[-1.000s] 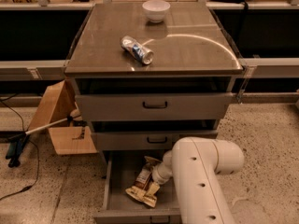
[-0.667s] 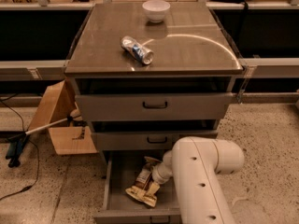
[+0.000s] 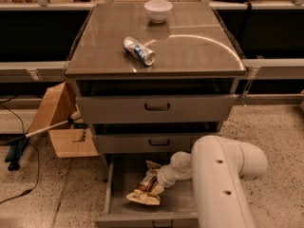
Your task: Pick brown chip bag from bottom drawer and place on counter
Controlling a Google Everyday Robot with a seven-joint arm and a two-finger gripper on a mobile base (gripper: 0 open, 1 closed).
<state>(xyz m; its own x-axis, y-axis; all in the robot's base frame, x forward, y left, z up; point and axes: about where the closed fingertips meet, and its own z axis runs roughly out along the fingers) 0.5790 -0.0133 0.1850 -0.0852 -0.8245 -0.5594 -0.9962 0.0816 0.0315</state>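
Note:
The bottom drawer [image 3: 109,190] is pulled open. The brown chip bag [image 3: 143,194] hangs crumpled from my gripper, just off the drawer floor, left of centre. My white arm reaches down from the lower right into the drawer, and my gripper [image 3: 156,181] holds the bag's upper end. The arm's wrist is above and to the right of the gripper's tip. The counter [image 3: 194,51] is the glossy grey-brown top of the cabinet above.
A crushed silver-blue can [image 3: 138,50] lies on the counter, with a white bowl [image 3: 158,9] at its back. The two upper drawers [image 3: 156,107] are shut. An open cardboard box [image 3: 61,123] and a long-handled tool [image 3: 33,136] lie on the floor to the left.

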